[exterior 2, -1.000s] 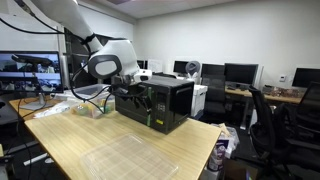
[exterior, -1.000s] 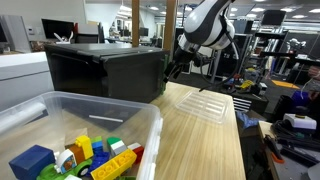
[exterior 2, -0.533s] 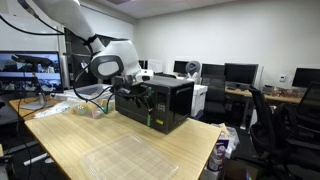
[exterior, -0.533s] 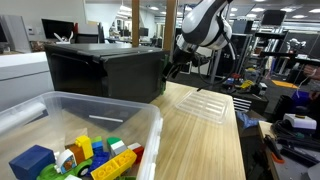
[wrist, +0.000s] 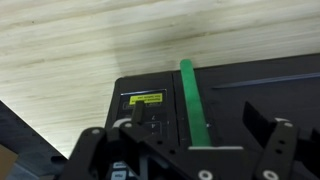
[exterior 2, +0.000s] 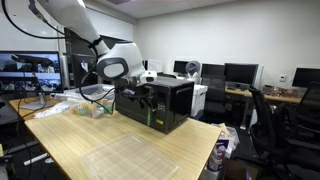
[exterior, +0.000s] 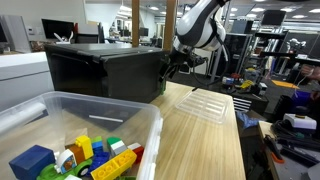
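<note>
- The fingers [wrist: 262, 118] stand wide apart and hold nothing; in the wrist view one shows on each side at the bottom edge.
- Between them runs a green strip [wrist: 192, 100] on a face of the black box [wrist: 240, 100]. Its long axis goes from the fingers straight away up the picture, leaning slightly, so the gap between the fingers straddles it crosswise.
- Just beside the strip sits a small yellow label [wrist: 146, 99].
- In both exterior views the fingers [exterior: 172, 68] [exterior 2: 143, 92] point at the box [exterior: 105, 72] [exterior 2: 165, 100] near its upper edge at one end; whether they touch it I cannot tell.
- The box stands on a pale wooden surface [exterior: 200, 135] [exterior 2: 80, 140], and the single arm reaches it from the side.
- Well apart from the fingers, a clear lid [exterior: 212, 105] lies flat on the surface, and a clear bin [exterior: 110, 108] holds coloured blocks [exterior: 90, 155].
</note>
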Controlling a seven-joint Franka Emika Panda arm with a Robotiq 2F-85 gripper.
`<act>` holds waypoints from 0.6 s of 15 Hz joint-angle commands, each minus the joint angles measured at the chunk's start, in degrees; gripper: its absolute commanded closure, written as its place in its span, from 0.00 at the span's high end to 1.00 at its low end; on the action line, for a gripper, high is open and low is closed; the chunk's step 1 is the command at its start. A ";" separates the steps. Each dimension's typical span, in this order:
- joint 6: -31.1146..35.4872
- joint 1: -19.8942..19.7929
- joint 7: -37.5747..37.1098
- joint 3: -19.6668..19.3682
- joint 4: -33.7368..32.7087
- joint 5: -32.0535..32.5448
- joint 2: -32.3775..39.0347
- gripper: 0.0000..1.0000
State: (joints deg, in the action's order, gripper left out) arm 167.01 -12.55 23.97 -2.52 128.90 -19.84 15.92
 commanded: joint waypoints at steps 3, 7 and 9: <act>0.44 -0.13 0.99 0.06 -1.85 0.62 1.71 0.79; 0.59 0.05 0.89 0.06 -1.74 0.69 1.87 0.34; 0.57 0.09 0.83 0.01 -1.79 0.74 1.91 0.19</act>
State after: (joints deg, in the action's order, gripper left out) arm 167.01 -12.44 23.97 -2.49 127.51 -19.68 17.39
